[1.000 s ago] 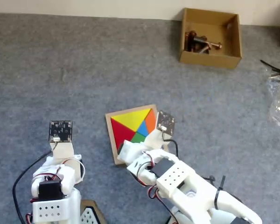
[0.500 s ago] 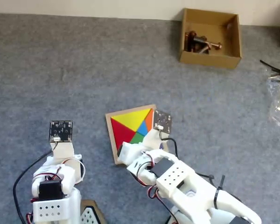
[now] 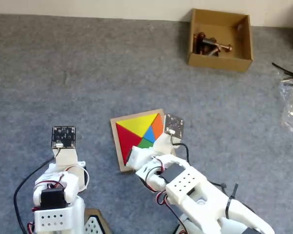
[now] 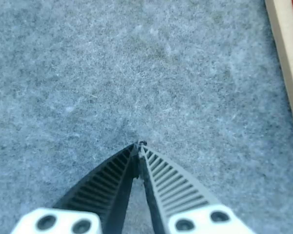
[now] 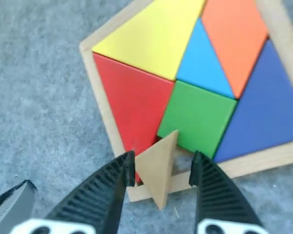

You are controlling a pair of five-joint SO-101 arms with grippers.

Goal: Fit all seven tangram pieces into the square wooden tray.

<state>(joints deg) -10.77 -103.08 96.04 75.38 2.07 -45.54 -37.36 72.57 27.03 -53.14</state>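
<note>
Right gripper (image 5: 162,157), jaws parted astride the tan triangle (image 5: 156,180), tilted over the last gap in the near corner of the tray (image 5: 244,163), beside the red piece (image 5: 134,105) and the green piece (image 5: 198,114); left gripper (image 4: 138,145) pinched together, well apart.

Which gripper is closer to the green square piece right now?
Right. The right gripper sits just at the green square's edge, over the tray corner; the left gripper is off the tray, over the carpet beside it.
</note>
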